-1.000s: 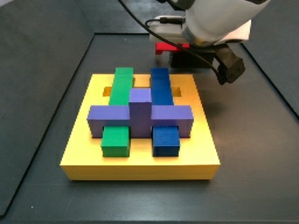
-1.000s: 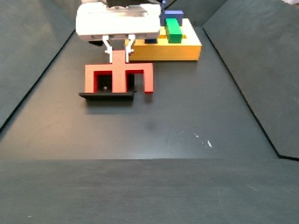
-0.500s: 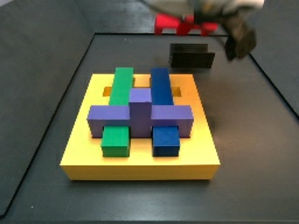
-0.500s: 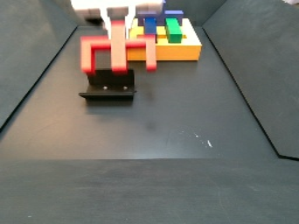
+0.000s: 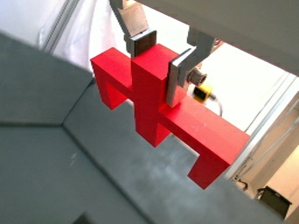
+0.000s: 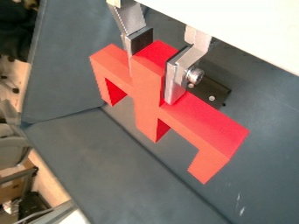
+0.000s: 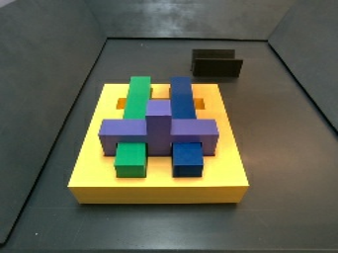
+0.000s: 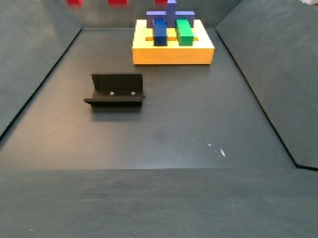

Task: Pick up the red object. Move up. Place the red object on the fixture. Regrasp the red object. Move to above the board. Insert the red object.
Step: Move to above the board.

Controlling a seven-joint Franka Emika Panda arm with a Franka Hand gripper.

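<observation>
The gripper [image 5: 162, 54] is shut on the central stub of the red object [image 5: 176, 127], with a silver finger on each side. Both wrist views show this, and in them the red object [image 6: 149, 103] hangs high above the dark floor. In a side view only three red leg tips [image 8: 118, 3] show at the upper edge, above the fixture. The gripper itself is out of both side views. The black fixture [image 7: 216, 64] stands empty behind the board, and it also shows in a side view [image 8: 115, 90]. The yellow board [image 7: 158, 188] carries green, blue and purple blocks.
The board also shows at the far end of the floor in a side view [image 8: 174, 58]. A purple cross-shaped block [image 7: 160, 125] sits across the green and blue blocks. Dark walls enclose the floor on both sides.
The gripper has lifted the red object off the fixture and carried it straight up. It has left both side views except for the leg tips. The fixture is now empty.
</observation>
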